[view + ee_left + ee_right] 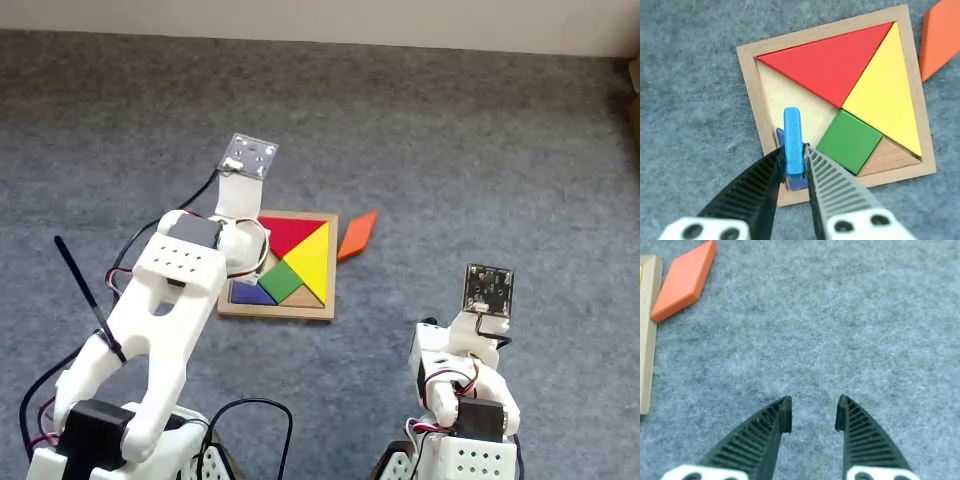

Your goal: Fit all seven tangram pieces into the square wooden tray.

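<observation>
The square wooden tray [328,300] [749,85] lies on the carpet. It holds a red triangle [832,62] [283,236], a yellow triangle [885,90] [313,260], a green square [849,141] [282,281] and a dark blue piece [250,293] [798,183]. My left gripper [794,161] hangs over the tray's bare part, shut on a light blue piece [793,140] held on edge. An orange parallelogram [357,235] [685,280] [940,37] lies on the carpet just outside the tray. My right gripper [813,415] stands open over bare carpet, apart from the tray.
Grey carpet [480,160] covers the table all around. The left arm's white body [160,320] reaches over the tray's left side. The right arm [465,400] sits near the front right. A pale strip runs along the far edge.
</observation>
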Controlling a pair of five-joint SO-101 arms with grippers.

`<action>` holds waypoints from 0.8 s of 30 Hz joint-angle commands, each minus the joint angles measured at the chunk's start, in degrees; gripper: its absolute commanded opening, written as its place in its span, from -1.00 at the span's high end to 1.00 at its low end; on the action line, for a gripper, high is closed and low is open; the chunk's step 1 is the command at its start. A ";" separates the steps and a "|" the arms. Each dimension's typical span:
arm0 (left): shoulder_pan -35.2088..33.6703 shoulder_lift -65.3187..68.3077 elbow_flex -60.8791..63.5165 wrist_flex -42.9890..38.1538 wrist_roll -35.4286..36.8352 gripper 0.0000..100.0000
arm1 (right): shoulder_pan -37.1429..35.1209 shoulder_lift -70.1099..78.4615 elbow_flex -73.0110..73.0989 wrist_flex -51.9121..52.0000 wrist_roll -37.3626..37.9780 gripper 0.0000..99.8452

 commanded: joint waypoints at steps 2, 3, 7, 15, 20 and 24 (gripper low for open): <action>-0.22 3.82 -0.92 -1.67 4.04 0.92 | 1.01 -0.40 8.22 -0.66 0.70 0.69; -0.22 5.93 -1.01 -2.20 4.13 0.92 | 1.01 -0.40 8.22 -0.66 0.70 0.69; -0.22 13.23 -2.24 -4.13 4.13 0.89 | 1.10 -0.40 8.22 -0.66 0.70 0.69; -0.22 16.31 -12.62 3.60 11.78 0.51 | 1.10 -0.40 8.22 -0.66 0.70 0.69; -0.13 16.31 -14.64 3.60 11.78 0.51 | 1.10 -0.40 8.22 -0.66 0.70 0.69; -0.13 16.31 -15.87 3.69 11.78 0.51 | 1.10 -0.40 8.22 -0.66 0.70 0.69</action>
